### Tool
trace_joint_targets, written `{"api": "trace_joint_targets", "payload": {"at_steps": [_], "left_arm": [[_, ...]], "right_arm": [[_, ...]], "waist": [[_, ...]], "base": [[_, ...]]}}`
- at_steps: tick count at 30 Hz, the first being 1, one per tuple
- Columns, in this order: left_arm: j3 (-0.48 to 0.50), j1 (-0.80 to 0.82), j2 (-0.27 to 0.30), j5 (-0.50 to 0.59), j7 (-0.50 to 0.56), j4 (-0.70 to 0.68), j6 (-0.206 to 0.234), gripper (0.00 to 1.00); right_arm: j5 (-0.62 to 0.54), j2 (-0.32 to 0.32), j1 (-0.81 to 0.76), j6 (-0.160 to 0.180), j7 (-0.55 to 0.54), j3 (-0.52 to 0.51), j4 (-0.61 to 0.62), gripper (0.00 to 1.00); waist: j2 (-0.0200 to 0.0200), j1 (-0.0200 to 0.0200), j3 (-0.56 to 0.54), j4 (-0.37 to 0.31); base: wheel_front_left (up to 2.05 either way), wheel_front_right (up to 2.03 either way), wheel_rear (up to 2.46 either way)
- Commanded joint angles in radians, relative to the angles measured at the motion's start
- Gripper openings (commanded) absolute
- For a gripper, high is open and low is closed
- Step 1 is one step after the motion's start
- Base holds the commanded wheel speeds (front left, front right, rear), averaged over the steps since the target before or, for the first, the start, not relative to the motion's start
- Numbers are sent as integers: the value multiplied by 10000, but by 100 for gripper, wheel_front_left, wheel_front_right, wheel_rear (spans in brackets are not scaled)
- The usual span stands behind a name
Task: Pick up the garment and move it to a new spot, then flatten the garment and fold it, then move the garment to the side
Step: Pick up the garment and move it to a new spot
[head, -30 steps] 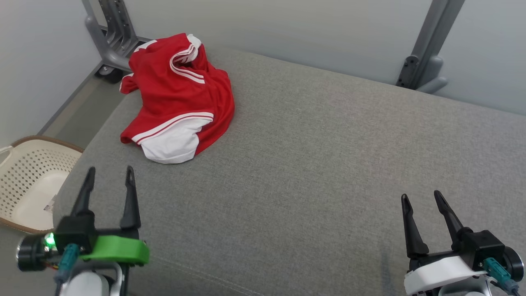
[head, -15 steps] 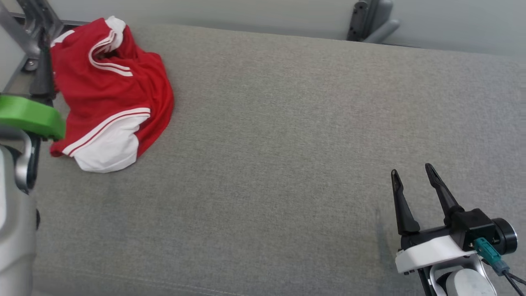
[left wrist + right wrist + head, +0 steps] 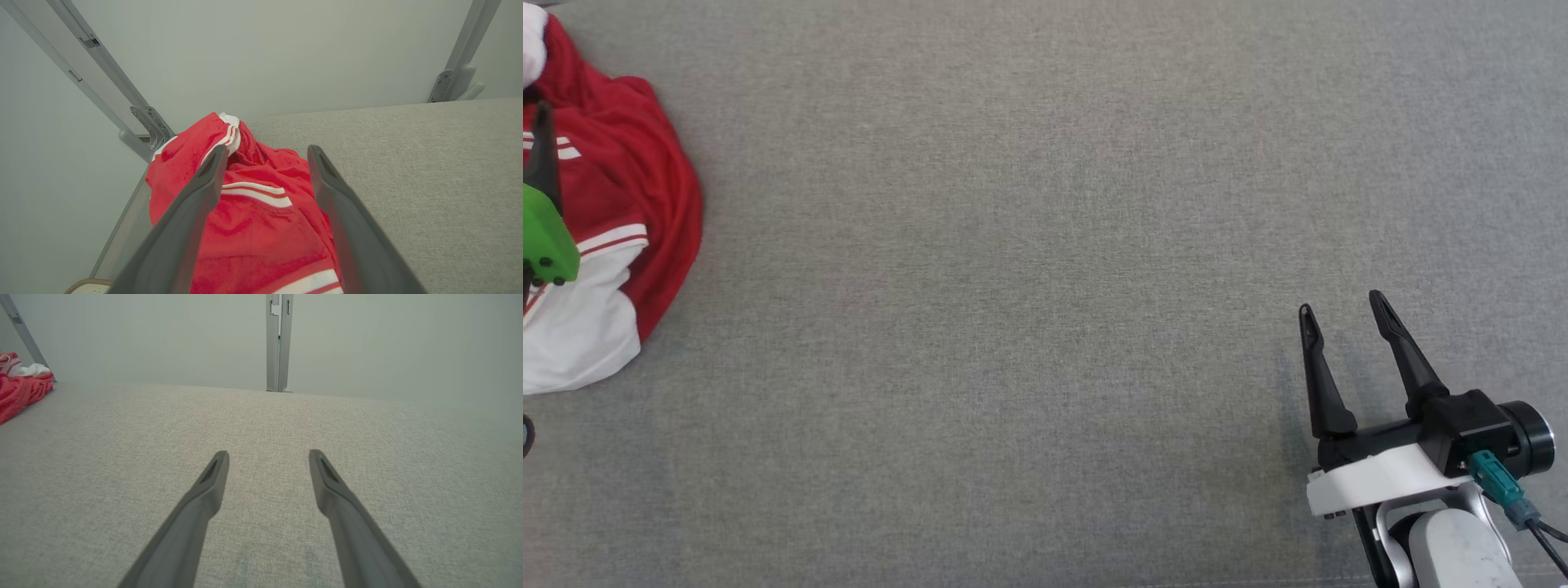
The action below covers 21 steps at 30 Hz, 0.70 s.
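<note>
The garment (image 3: 629, 188) is a crumpled red piece with white stripes and a white panel, lying at the far left of the grey cushion (image 3: 1045, 245). In the left wrist view the garment (image 3: 261, 228) sits just beyond and under my left gripper (image 3: 267, 149), which is open with nothing between its fingers. One dark left finger (image 3: 543, 155) and its green mount overlap the garment at the head view's left edge. My right gripper (image 3: 1342, 302) stands open over bare cushion at the lower right, far from the garment (image 3: 18, 392).
A pale wall runs behind the cushion, with grey metal frame posts (image 3: 449, 77) (image 3: 278, 343) along it. A basket rim (image 3: 88, 282) shows below the cushion's left end. Wide bare cushion lies between the garment and the right gripper.
The head camera has tilted down and shifted, pushing the garment to the left edge. My left gripper has moved forward over the garment. The right gripper has moved a shorter way and a little lower.
</note>
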State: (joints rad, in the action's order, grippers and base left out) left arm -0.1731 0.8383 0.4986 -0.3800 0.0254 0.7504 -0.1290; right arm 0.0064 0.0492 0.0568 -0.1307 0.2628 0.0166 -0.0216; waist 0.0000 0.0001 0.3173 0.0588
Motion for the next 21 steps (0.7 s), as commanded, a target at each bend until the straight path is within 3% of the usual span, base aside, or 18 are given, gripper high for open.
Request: {"api": "trace_joint_targets", "payload": {"at_steps": [1, 6, 15, 16, 17, 18, 19, 21], "left_arm": [[-11, 187, 160, -149, 50, 238, -14, 100], [-51, 225, 234, -417, 250, 1259, -12, 100], [-78, 374, 239, -432, 606, 2615, 599, 100], [-99, 411, 208, -431, 598, 2684, 611, 89], [-99, 443, 181, -449, 542, 2750, 628, 55], [-124, 461, 174, -414, 443, 2771, 647, 32], [-140, 470, 175, -386, 325, 2808, 682, 0], [-180, 503, 192, -329, 102, 2863, 671, 0]], "right_arm": [[-27, 22, 170, -1, 33, 2, 64, 100], [-48, 20, 211, -1, 33, -48, 118, 100], [-83, 22, 322, -1, 33, 30, 48, 100], [-83, 22, 323, 1, 32, 36, 43, 100], [-80, 23, 322, -1, 33, 47, 40, 100], [-80, 23, 324, -1, 32, 51, 39, 100], [-81, 23, 326, -1, 32, 54, 36, 100], [-78, 22, 331, -1, 32, 58, 24, 100]], "waist": [[0, -1, 761, -693], [0, -1, 1030, -783], [0, -1, 1049, -692], [0, -1, 1040, -674], [0, -1, 1034, -659], [0, -1, 1028, -645], [0, -1, 1020, -632], [0, -1, 993, -604]], "base": [[0, 0, 0], [0, 0, 0], [0, 0, 0], [0, 0, 0], [0, 0, 0], [0, 0, 0], [0, 0, 0], [0, 0, 0]]}}
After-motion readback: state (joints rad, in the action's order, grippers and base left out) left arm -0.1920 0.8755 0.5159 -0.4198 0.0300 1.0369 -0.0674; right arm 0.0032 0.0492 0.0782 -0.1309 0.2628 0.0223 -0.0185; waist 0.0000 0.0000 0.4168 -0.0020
